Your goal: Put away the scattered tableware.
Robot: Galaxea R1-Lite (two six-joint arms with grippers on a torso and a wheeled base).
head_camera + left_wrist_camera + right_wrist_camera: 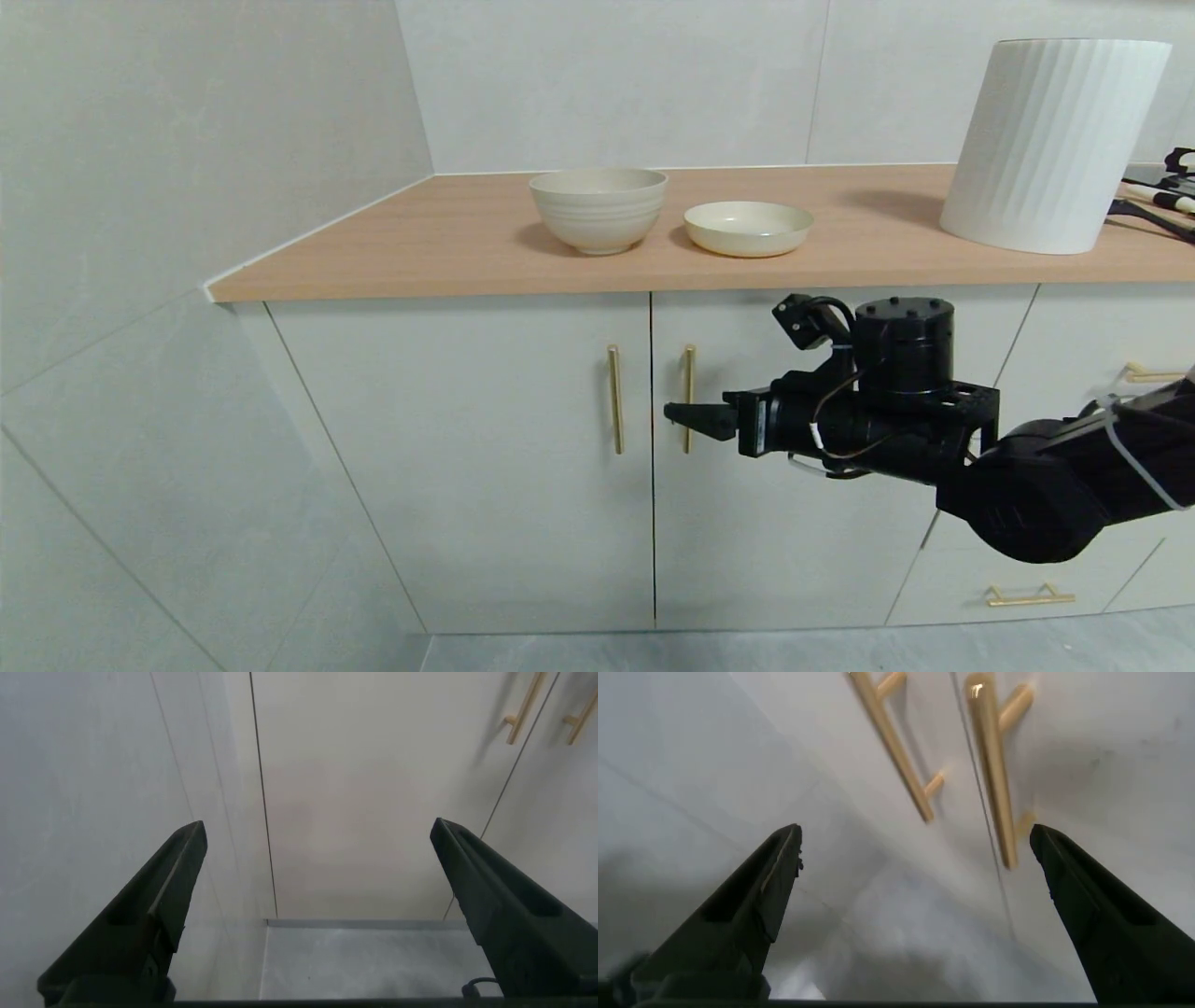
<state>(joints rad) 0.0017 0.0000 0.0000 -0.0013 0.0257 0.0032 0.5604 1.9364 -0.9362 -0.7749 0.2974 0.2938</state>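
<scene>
With its fingers apart, the right gripper [680, 414] should straddle the right handle [689, 369] squarely before closing and pulling.

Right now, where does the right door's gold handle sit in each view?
Head view: right door's handle, with the right pincer in front of it.
Left wrist view: the handle farther from the side wall.
Right wrist view: the nearer, larger handle.
Shared landmark: the left door's handle beside it.
</scene>
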